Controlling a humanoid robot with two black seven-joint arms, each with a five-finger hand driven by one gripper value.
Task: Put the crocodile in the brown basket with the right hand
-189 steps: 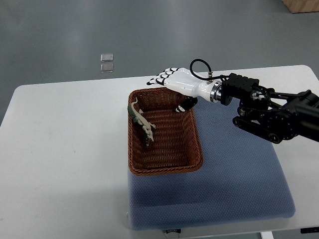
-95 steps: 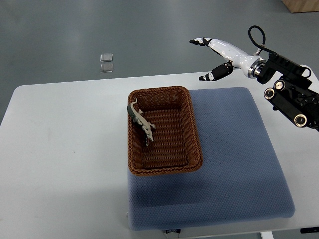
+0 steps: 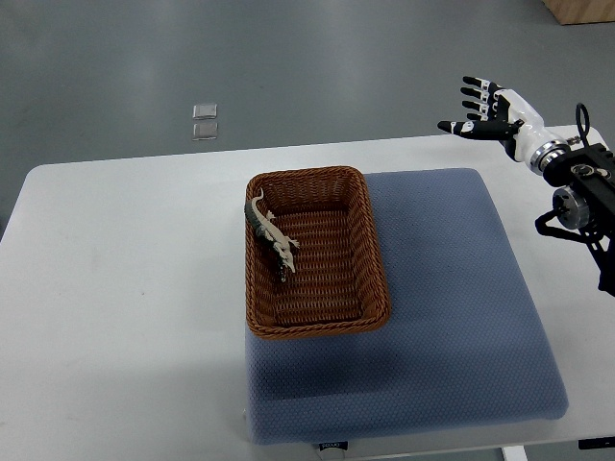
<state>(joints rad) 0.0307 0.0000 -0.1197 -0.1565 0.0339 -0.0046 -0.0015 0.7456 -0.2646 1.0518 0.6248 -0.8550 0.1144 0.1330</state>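
Basket point(image 3: 318, 330) sits on the near-left part of the blue pad point(image 3: 461, 317). Crocodile point(image 3: 271, 233) lies inside it, along the left wall, long axis running near to far. My right hand point(image 3: 488, 110) is well off to the far right of it, fingers spread, holding nothing.

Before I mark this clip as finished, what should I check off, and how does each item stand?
1. The crocodile lies inside the brown basket, along its left wall: ok.
2. The right robot hand is empty, fingers spread: ok.
3. The right robot hand is clear of the basket, beyond the table's far right corner: ok.
4. The basket sits upright on the blue pad: ok.
5. The crocodile's tail is fully below the rim: cannot tell.
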